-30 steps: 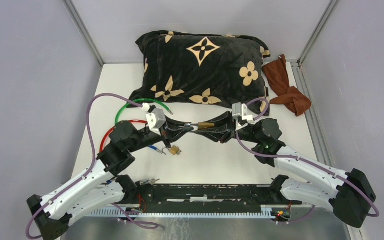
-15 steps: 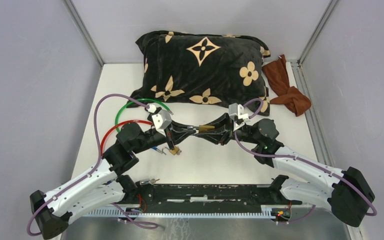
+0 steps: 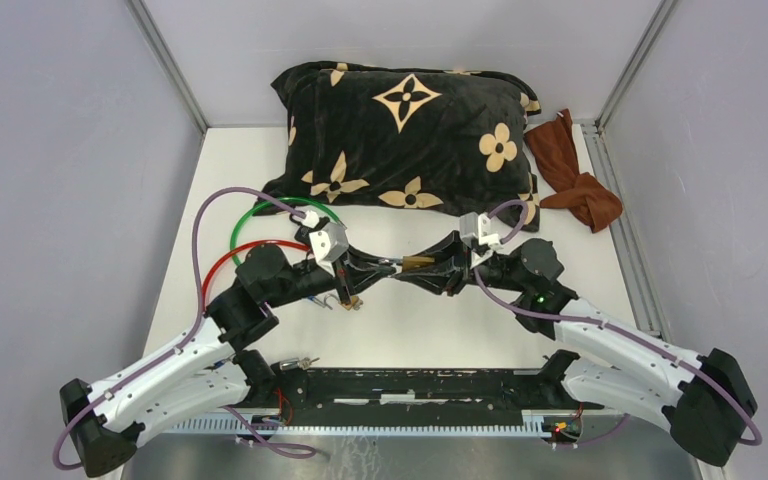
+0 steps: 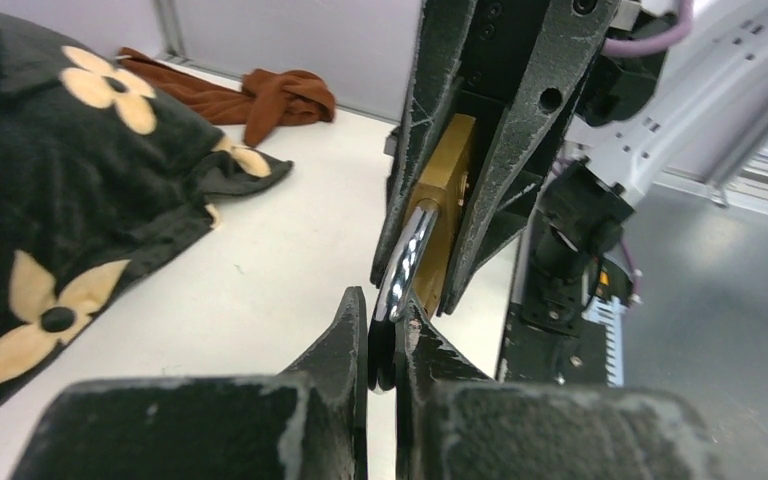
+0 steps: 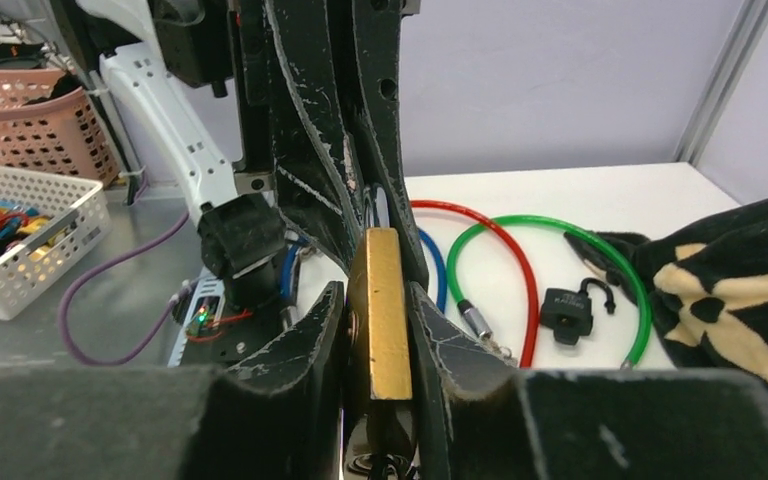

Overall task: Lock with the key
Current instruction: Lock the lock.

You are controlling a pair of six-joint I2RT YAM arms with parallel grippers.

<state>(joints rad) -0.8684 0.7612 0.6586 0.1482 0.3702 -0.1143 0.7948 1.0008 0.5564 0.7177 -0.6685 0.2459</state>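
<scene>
A brass padlock (image 3: 419,262) hangs in the air over the table's middle, between the two grippers. My right gripper (image 3: 412,266) is shut on its brass body (image 5: 385,300), with one finger on each flat side. In the left wrist view the body (image 4: 447,185) faces me edge-on and its chrome shackle (image 4: 405,255) runs into my left gripper (image 4: 385,322), which is shut on the shackle's end. My left gripper (image 3: 386,262) meets the right one tip to tip. A second small brass padlock shows just below the left gripper. Whether a key is in the lock is hidden.
Green (image 3: 260,212) and red (image 3: 222,268) cable locks lie at the left, with a blue one (image 5: 430,262) and a small black padlock (image 5: 567,308). A black flowered pillow (image 3: 405,135) and a brown cloth (image 3: 575,178) lie at the back. Baskets (image 5: 20,235) stand beyond the table.
My left gripper has barely moved and is still shut on the padlock's shackle. The right gripper with the padlock has shifted slightly towards the near edge.
</scene>
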